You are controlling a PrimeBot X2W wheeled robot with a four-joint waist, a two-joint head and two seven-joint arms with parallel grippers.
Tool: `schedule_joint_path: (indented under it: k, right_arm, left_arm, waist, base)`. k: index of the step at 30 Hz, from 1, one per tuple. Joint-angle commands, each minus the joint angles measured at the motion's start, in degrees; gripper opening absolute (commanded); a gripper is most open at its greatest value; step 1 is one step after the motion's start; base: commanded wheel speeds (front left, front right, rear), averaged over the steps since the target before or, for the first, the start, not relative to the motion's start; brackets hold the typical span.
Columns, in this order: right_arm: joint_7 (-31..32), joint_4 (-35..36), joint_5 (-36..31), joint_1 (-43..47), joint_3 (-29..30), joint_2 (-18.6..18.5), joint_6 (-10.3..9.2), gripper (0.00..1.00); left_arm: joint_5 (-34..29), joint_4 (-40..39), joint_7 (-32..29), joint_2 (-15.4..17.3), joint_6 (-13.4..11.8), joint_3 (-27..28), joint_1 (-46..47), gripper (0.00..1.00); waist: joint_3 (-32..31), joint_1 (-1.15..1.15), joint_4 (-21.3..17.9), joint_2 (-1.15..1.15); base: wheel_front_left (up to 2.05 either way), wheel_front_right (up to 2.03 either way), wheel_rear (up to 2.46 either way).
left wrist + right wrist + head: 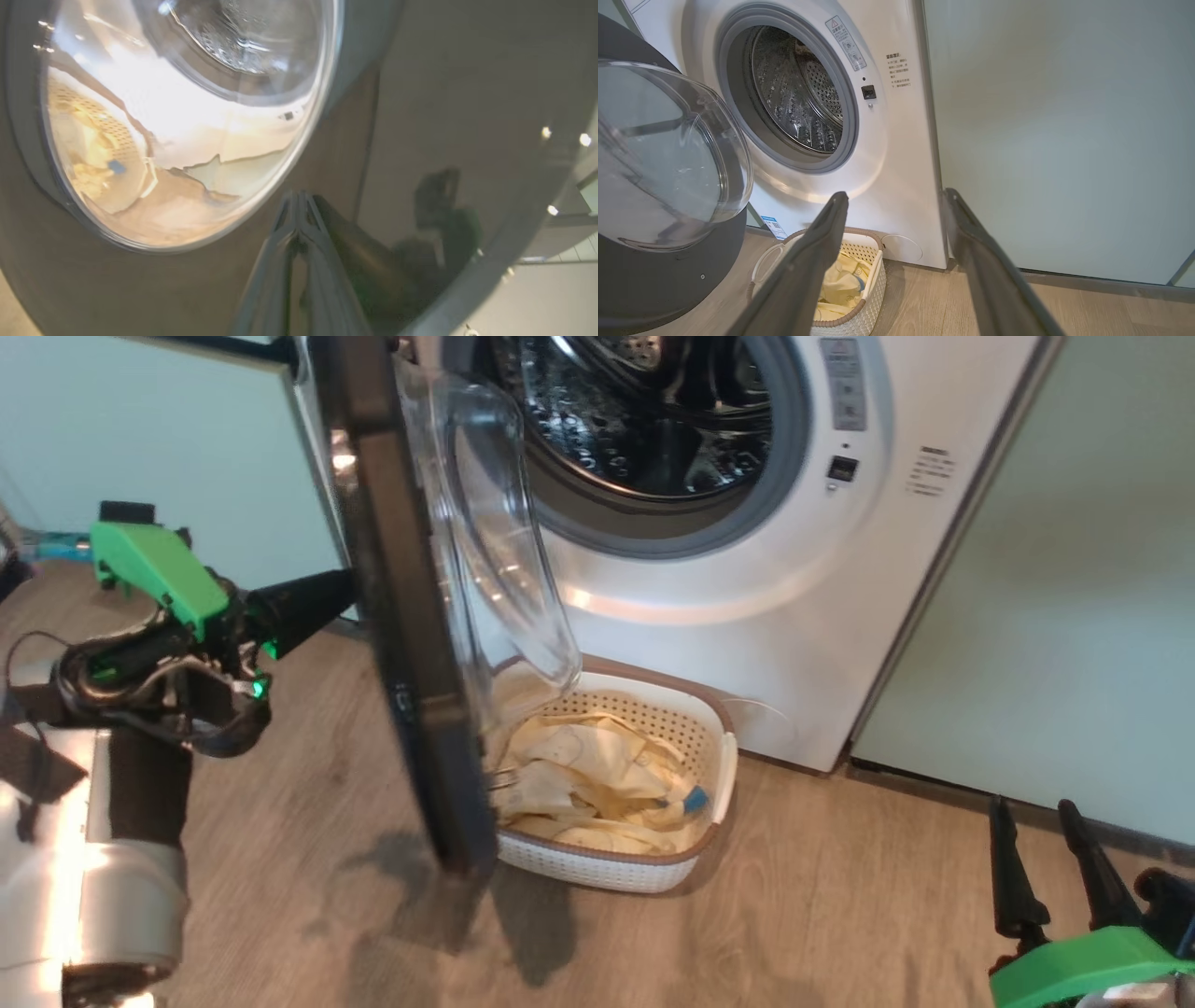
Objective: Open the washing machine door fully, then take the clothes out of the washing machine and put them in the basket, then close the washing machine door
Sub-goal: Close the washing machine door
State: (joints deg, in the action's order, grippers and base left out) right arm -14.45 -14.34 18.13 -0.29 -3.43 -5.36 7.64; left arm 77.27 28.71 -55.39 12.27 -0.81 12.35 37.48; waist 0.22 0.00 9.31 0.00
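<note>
The left gripper (297,198), fingers pinched together and empty, rests against the washing machine door (411,644), apparently to push it shut.
The clothes (597,784) already lie in the basket (711,728) before the washing machine (747,616); the right gripper (1033,807) hangs spread wide, empty.

No wording is legible. The machine (901,186) front carries a grey label (845,42) with a warning triangle beside the drum opening, a block of small print (899,70) next to that label, and a blue-white sticker (774,227) low down. All characters are too small to read.
</note>
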Motion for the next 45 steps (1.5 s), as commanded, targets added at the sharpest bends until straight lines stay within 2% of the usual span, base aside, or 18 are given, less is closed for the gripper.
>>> schedule_joint_path:
  k: [1, 4, 10, 20, 26, 33, 42, 43, 45]
  right_arm:
    - [-0.5, 1.8, -0.1, -1.5, -0.9, -1.0, -0.15, 1.0]
    - [-0.5, 1.8, -0.1, -1.6, -1.0, -1.1, -0.15, 1.0]
    - [-0.5, 1.8, -0.1, -2.0, -1.2, -1.3, -0.15, 1.0]
    - [-0.5, 1.9, 0.0, -2.0, -0.9, -1.7, -0.15, 1.0]
    - [-0.5, 2.1, 0.0, -2.2, -0.8, -1.9, -0.15, 1.0]
    - [-0.5, 2.4, 0.0, -2.1, -0.3, -2.0, -0.15, 1.0]
    - [-0.5, 2.5, -0.1, -2.4, 0.3, -1.5, -0.15, 1.0]
    - [-0.5, 2.4, -0.1, -2.3, 0.4, -1.5, -0.15, 1.0]
    - [-0.5, 2.4, -0.1, -2.2, 0.5, -1.5, -0.15, 1.0]
  left_arm:
    - [0.8, -2.8, -0.5, 1.7, -0.2, 1.1, 1.8, 0.0]
    - [0.9, -5.2, -0.2, 0.9, -0.6, 1.2, 0.5, 0.0]
    - [0.3, -7.1, 2.8, 0.3, 0.4, 2.5, -1.2, 0.0]
    - [-1.7, -5.8, 9.0, -0.2, 2.6, 4.1, -1.2, 0.0]
    - [-2.5, -3.0, 12.0, 0.0, 4.6, 4.8, -0.5, 0.0]
    - [-2.8, -0.7, 13.8, -0.5, 6.6, 4.4, 0.3, 0.0]
    - [-3.8, 0.3, 15.3, -0.3, 7.7, 3.4, 0.5, 0.0]
    - [-4.1, 0.2, 15.6, -0.1, 7.8, 3.2, 0.3, 0.03]
    - [-4.9, 0.1, 16.6, 0.3, 8.0, 2.9, -0.3, 0.33]
  waist:
    - [0.1, 0.0, -1.0, 0.0]
    - [0.3, 0.0, -3.1, 0.0]
    - [0.7, 0.0, -8.4, 0.0]
    - [1.7, 0.0, -16.5, 0.0]
    - [2.3, 0.0, -19.9, 0.0]
    - [2.7, 0.0, -20.7, 0.0]
    - [2.3, 0.0, -18.3, 0.0]
    - [2.1, 0.0, -17.9, 0.0]
    - [1.7, 0.0, -17.2, 0.0]
  base:
    - [0.0, 0.0, 0.0]
    - [0.0, 0.0, 0.0]
    - [0.0, 0.0, 0.0]
    - [0.0, 0.0, 0.0]
    - [0.0, 0.0, 0.0]
    - [0.0, 0.0, 0.0]
    - [0.0, 0.0, 0.0]
    - [0.0, 0.0, 0.0]
    - [0.0, 0.0, 0.0]
